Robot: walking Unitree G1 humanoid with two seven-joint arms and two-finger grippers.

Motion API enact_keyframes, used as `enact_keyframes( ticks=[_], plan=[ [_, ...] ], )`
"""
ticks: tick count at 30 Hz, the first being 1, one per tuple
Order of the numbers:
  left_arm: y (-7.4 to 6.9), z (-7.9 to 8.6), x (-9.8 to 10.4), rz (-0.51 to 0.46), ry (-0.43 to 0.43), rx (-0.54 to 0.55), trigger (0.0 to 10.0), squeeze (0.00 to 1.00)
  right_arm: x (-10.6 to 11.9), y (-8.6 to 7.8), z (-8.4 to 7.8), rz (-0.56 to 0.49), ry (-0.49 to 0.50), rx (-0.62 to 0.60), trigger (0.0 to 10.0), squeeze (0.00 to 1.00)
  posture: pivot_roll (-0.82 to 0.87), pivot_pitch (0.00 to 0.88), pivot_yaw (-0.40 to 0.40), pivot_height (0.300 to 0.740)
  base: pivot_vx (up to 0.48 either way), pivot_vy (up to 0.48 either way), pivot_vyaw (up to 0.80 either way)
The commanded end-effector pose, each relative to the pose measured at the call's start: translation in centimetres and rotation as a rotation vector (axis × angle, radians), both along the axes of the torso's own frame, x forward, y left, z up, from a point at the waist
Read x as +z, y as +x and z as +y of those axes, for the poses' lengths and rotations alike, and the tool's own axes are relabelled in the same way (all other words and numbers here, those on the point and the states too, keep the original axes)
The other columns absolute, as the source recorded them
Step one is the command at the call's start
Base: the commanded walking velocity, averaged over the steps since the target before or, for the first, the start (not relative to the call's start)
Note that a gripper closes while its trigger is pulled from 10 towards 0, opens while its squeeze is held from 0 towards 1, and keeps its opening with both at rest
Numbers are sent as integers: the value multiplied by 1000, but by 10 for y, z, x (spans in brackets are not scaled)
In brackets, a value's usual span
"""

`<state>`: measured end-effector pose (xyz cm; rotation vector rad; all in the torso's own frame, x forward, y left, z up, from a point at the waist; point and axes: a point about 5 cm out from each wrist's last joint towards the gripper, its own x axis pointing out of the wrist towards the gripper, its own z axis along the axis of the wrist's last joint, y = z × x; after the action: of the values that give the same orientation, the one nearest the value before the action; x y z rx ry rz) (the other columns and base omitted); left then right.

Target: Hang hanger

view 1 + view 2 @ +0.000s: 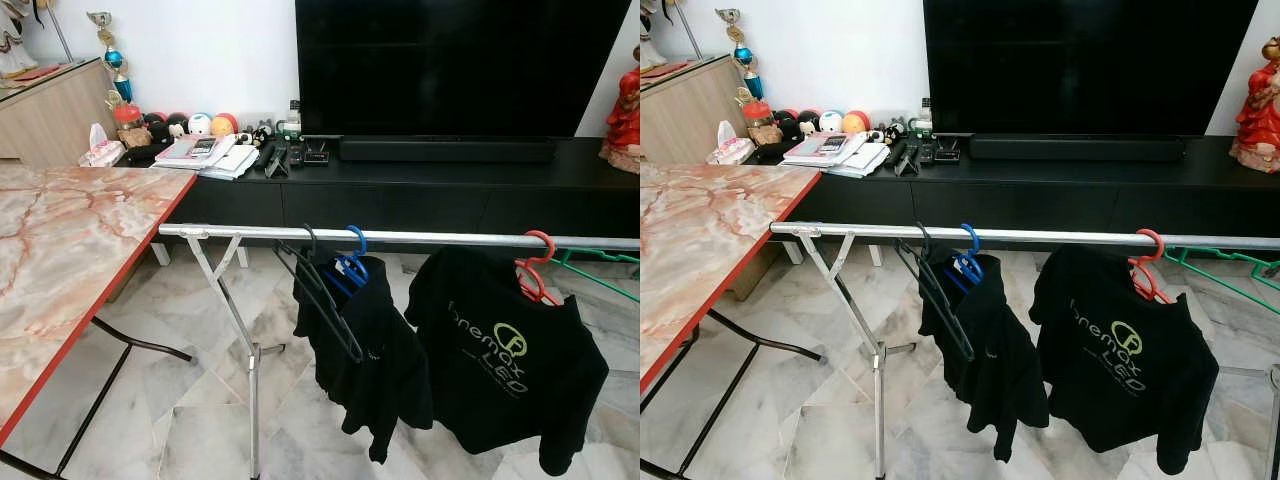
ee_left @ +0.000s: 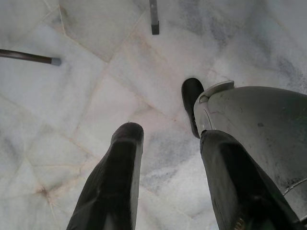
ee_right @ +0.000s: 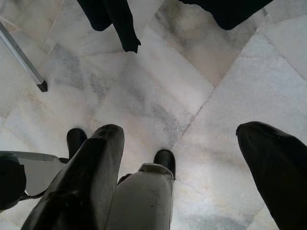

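On the far left we see a marble-patterned table (image 1: 70,240) with a red edge, standing on thin black legs over the pale marble floor (image 1: 190,400). Behind it, a low black cabinet (image 1: 420,190) runs along the wall; papers (image 1: 205,153), small balls and trinkets sit on its left end, and a large dark television (image 1: 450,65) stands above it.

In front of the cabinet, a silver clothes rail (image 1: 400,237) crosses our view, held up on a crossed metal stand (image 1: 240,330). On the rail hangs a black hanger (image 1: 318,285), empty and tilted, just beside a blue hanger (image 1: 352,262) that carries a black garment (image 1: 365,345). Further right, a red hanger (image 1: 535,268) holds a black T-shirt (image 1: 505,360) with green and white lettering. At the right edge a green hanger (image 1: 600,272) hooks on the rail, and a red figurine (image 1: 625,110) stands on the cabinet behind.

Our arms hang low beside our legs. Our left gripper (image 2: 170,158) points down at the floor, its two black fingers spread apart and holding nothing. Our right gripper (image 3: 192,153) likewise points at the floor, fingers wide apart and empty, with the hems of the hanging garments showing above the floor ahead of it.
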<state>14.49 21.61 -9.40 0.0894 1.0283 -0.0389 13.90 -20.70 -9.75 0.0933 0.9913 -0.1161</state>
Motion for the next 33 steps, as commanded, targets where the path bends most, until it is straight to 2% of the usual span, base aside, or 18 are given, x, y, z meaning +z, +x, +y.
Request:
enact_keyframes(
  ticks=[1, 6, 10, 33],
  plan=[
    [24, 9, 10, -32, -11, 134, 10000, 0, 9, 29, 2, -15, 35, 4, 10000, 0, 42, 0, 26, 740, 0, 0, 0],
    [20, 13, 9, -16, -11, 148, 10000, 0, 8, 25, -3, 7, 9, 20, 10000, 0, 44, 0, 15, 740, 0, 0, 0],
    [20, 18, 10, -1, 7, 121, 10000, 0, 4, 13, -9, 62, -12, 12, 10000, 0, 33, 0, 19, 740, 0, 0, 0],
    [20, 18, 10, -1, 7, 121, 10000, 0, 4, 13, -9, 62, -12, 12, 10000, 0, 33, 0, 19, 740, 0, 0, 0]
  ],
)
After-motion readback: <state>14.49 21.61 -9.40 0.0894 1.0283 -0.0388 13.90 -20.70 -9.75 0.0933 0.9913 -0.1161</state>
